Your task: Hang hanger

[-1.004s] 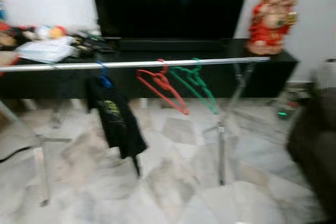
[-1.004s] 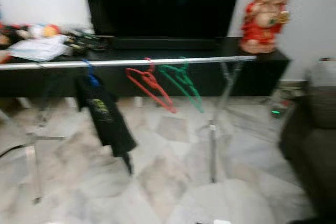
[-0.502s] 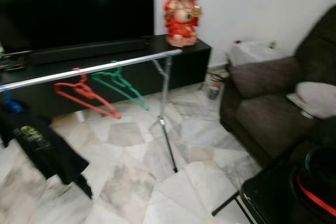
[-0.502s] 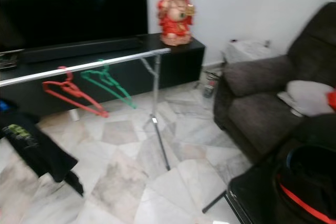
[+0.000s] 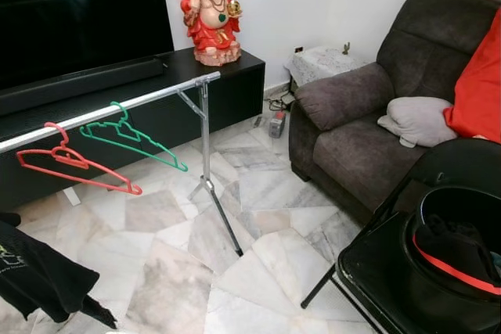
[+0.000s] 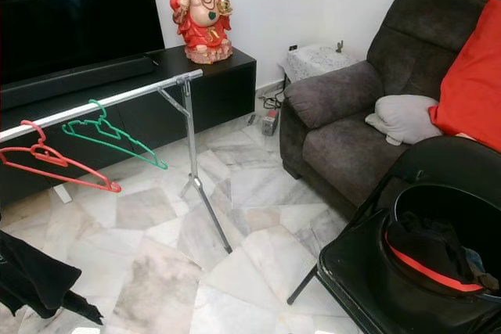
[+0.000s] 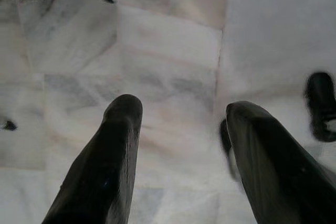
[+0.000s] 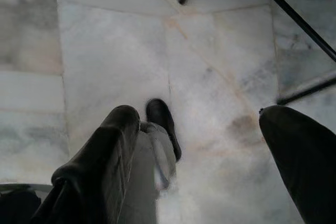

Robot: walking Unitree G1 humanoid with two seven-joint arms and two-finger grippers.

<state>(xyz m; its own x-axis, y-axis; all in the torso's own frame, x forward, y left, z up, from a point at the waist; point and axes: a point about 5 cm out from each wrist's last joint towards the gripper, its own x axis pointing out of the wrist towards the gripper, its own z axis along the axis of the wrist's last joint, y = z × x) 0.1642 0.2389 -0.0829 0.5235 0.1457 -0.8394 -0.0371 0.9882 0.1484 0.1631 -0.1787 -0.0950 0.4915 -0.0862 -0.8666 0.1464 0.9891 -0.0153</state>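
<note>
With both grippers, left (image 7: 181,111) and right (image 8: 199,116), spread and empty over the marble floor (image 5: 258,209), the rail (image 5: 102,111) at the frame's left already bearing red hanger (image 5: 74,170) and green hanger (image 5: 133,140), I'd search the bucket (image 5: 450,263) at lower right for another

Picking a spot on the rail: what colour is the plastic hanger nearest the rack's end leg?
Green hanger, clearest in the left eye view.

Black shirt (image 5: 39,275) cut off
</note>
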